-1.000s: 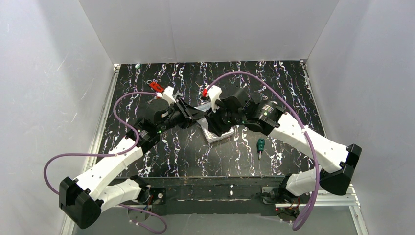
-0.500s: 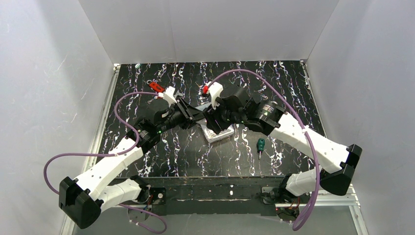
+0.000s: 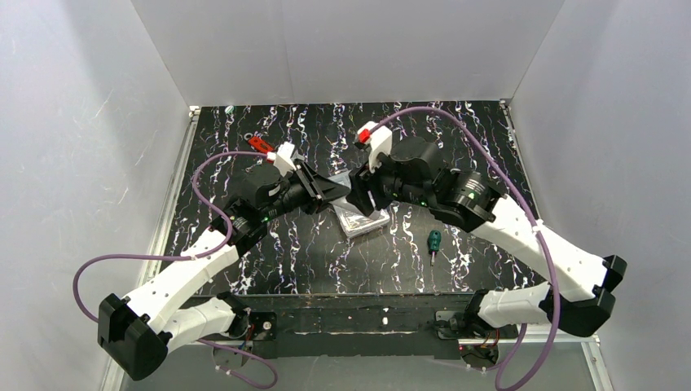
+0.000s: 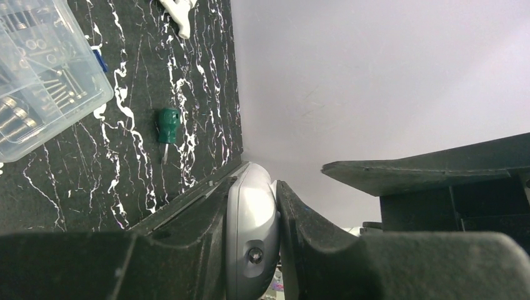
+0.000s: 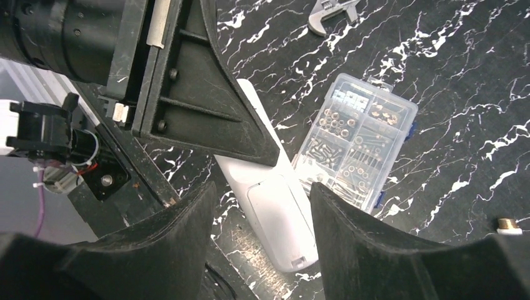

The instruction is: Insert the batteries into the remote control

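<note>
Left jaws pinch the remote control (image 5: 275, 212) mid-frame; right jaws hang spread over it. A clumsy nudge could twist it loose.

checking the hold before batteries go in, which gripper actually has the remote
The left gripper: it is shut on the remote control, pinching its slim body. The right gripper is open, its fingers spread wide and clamping nothing.
</note>
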